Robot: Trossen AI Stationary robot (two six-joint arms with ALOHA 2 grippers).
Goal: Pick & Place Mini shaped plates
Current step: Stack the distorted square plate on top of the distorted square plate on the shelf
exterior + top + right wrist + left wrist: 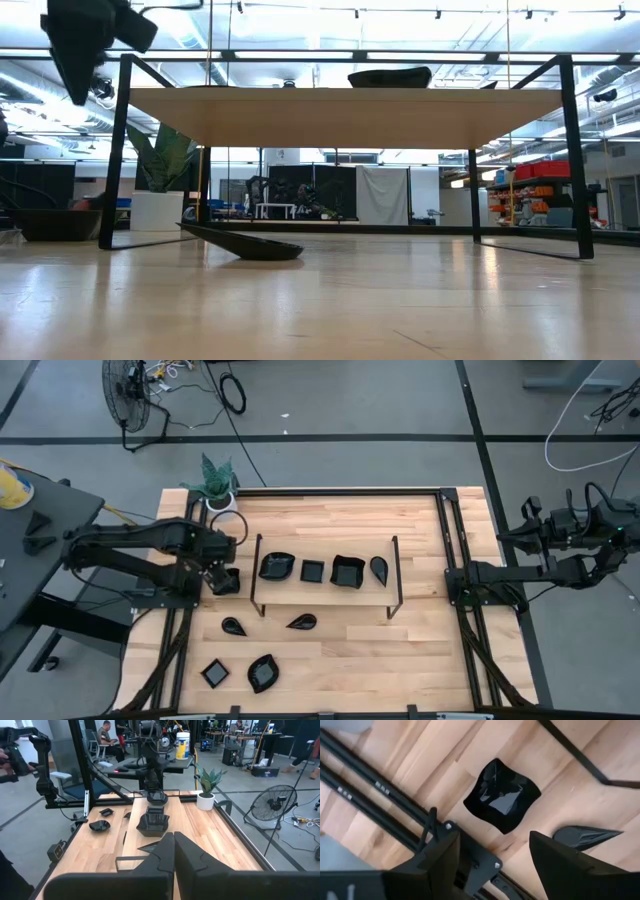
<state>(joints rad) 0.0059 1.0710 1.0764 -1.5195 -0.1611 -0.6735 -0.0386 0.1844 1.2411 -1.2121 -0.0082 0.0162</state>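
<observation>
Because the mini shaped plates [277, 567] are small, glossy and black, they look hard, light and slick, probably ceramic or melamine, so I judge they would skate away from a careless pinch and might chip if dropped; the safest hold is across a raised rim, one finger inside the dish and one outside, rather than on the flat middle. Nine show in the high view: four sit in a row on the raised wooden shelf of the thin black wire frame [256, 574] at mid-worktop, namely a wavy dish, a small square [313, 571], a larger square [347, 571] and a teardrop [379, 568]; five lie on the worktop [420, 670] itself, two teardrops [234, 626] just in front of the shelf, a square [215, 673] and a wavy leaf [263, 673] nearer the front left corner, and a wavy square under the left gripper. By shape that makes four squares, three teardrops and two wavy ones. Hovering near the shelf's left end, the left gripper [492, 865] has its fingers apart and empty, looking down on a wavy square plate [503, 795] with a teardrop [585, 836] just beside it. Off the worktop's right edge, the right gripper [173, 851] waits with fingers pressed together on nothing. A white pot with green plant [218, 485] stands at the far left corner.
</observation>
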